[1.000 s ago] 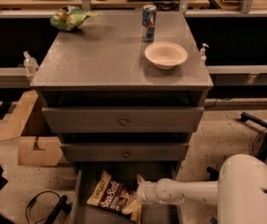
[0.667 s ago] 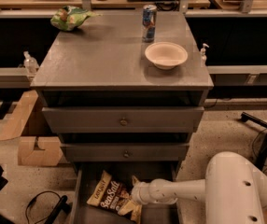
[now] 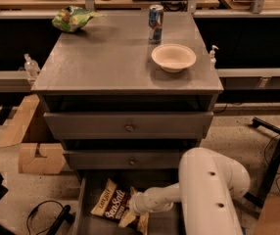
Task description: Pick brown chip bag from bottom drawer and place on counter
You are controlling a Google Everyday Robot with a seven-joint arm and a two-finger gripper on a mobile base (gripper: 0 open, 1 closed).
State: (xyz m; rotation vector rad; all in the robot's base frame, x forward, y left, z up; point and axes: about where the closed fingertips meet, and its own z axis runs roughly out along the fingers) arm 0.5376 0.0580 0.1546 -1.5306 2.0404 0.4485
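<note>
You are looking down at the grey cabinet, and your arm is reaching in from the lower right into the open bottom drawer [image 3: 82, 205]. The gripper [image 3: 134, 210] is sitting low inside that drawer, pressing against the right-hand end of the brown chip bag [image 3: 109, 203]; it is standing wide open and is not yet clamping the bag. The bag is lying flat on the drawer floor toward the left side, tilted, with its white "Sea Salt" lettering facing up. Above it, the two upper drawers [image 3: 129, 126] are showing their round knobs. The counter [image 3: 105, 62] is carrying a pale bowl [image 3: 174, 57] near its right edge, a blue can [image 3: 155, 24] standing upright just behind the bowl, and a green snack bag [image 3: 71, 18] lying at the back left corner. A cardboard box [image 3: 38, 156] is sitting on the floor left of the cabinet.
</note>
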